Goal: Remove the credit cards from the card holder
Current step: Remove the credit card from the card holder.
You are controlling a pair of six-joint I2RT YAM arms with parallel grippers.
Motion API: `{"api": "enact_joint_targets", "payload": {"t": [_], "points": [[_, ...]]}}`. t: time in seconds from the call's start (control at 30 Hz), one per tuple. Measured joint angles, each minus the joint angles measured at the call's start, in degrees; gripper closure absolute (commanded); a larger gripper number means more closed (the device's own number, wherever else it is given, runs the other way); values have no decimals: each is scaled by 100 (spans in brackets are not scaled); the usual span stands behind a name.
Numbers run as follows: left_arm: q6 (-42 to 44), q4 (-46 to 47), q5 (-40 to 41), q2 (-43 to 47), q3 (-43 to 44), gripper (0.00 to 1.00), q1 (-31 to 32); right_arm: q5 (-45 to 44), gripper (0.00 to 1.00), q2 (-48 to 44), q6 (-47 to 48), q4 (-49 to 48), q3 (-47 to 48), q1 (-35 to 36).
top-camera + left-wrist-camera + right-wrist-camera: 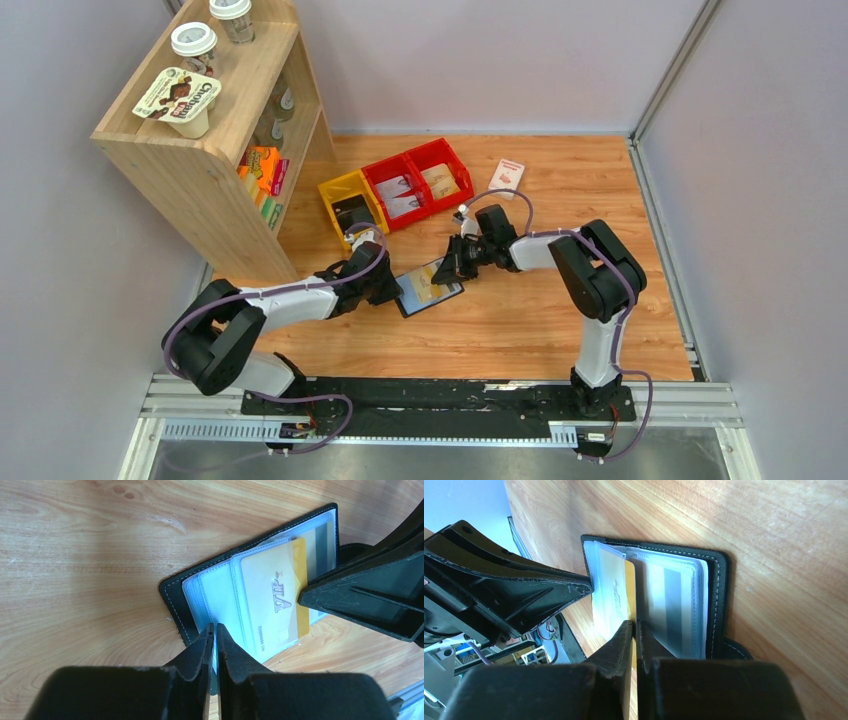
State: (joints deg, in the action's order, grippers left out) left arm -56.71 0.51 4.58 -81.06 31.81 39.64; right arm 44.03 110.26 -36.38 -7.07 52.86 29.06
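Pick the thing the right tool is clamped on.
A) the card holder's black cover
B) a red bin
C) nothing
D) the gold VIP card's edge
D: in the right wrist view the right tool is shut on the edge of the gold VIP card, while the left tool pinches the clear sleeves of the card holder.

Card holder (430,288) on table (560,180) (bins (430,150) behind)

Wooden shelf (205,165) beside yellow bin (329,193) and red bins (386,163).

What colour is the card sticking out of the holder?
The card is golden yellow with a paler face and VIP lettering; clearest in the left wrist view.
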Motion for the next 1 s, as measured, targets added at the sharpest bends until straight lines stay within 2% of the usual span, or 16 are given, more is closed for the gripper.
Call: {"api": "enact_joint_targets", "payload": {"t": [0.1,0.2,0.3,0.5,0.87,1.0], "points": [[11,2,-7,0,2,84,-2,0,100,0,15,0,2,0],[72,-50,-35,39,26,71,-2,2,100,0,22,0,2,0],[195,-181,-116,186,28,65,-2,2,100,0,22,-2,2,0],[354,-177,-409,280,302,66,-2,4,100,0,24,-2,2,15],[411,11,-715,-645,640,73,-2,2,100,0,35,-4,2,37],[402,59,-743,-680,647,75,-2,0,100,0,46,-4,2,37]]}}
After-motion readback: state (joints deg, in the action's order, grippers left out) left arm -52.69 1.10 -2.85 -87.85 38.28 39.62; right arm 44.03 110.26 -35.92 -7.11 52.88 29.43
